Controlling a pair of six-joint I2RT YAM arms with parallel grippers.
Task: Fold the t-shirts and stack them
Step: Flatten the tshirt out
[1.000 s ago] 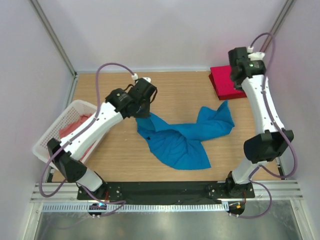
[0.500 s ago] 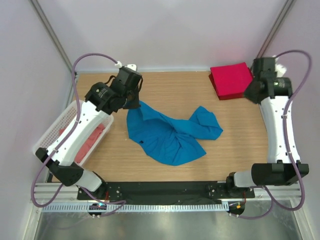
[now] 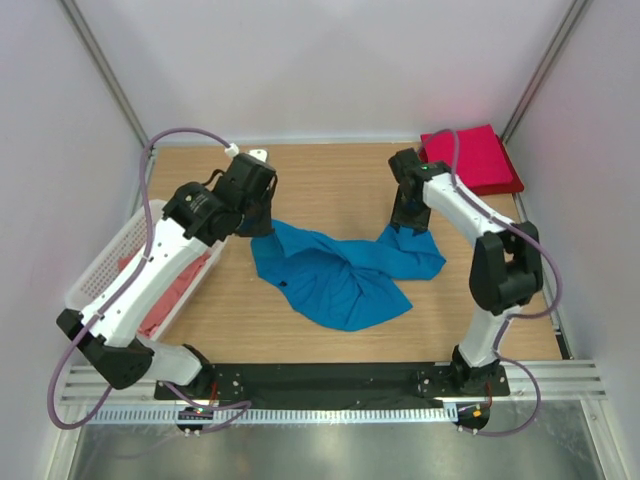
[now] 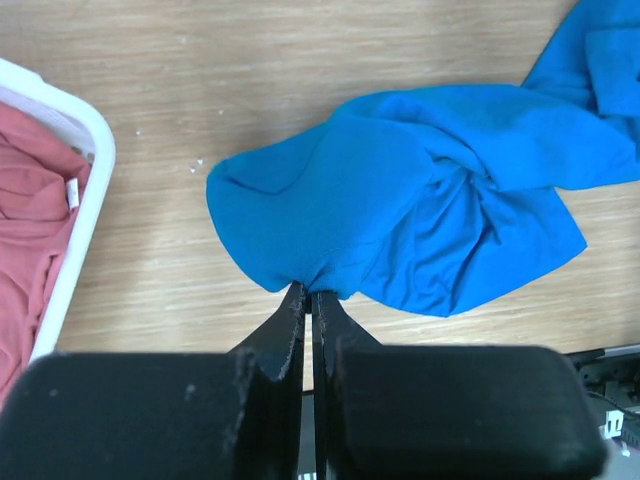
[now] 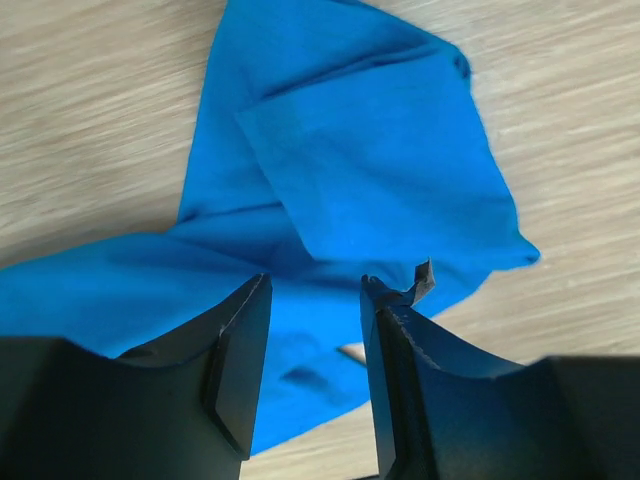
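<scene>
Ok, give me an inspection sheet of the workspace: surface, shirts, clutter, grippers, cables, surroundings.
Surface: wooden table, no marks seen.
Job's things: blue t-shirt crumpled mid-table; red t-shirt folded at the far right corner; salmon pink shirts in the basket.
Clutter: white plastic basket at the left edge; nothing else seen.
Grippers: left gripper shut on the blue t-shirt's edge; right gripper open over its other end, not gripping.
Cables: purple cables loop off both arms.
Surroundings: white walls, metal frame posts.

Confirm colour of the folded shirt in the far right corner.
Folded shirt is plain crimson red; best in top external view.
</scene>
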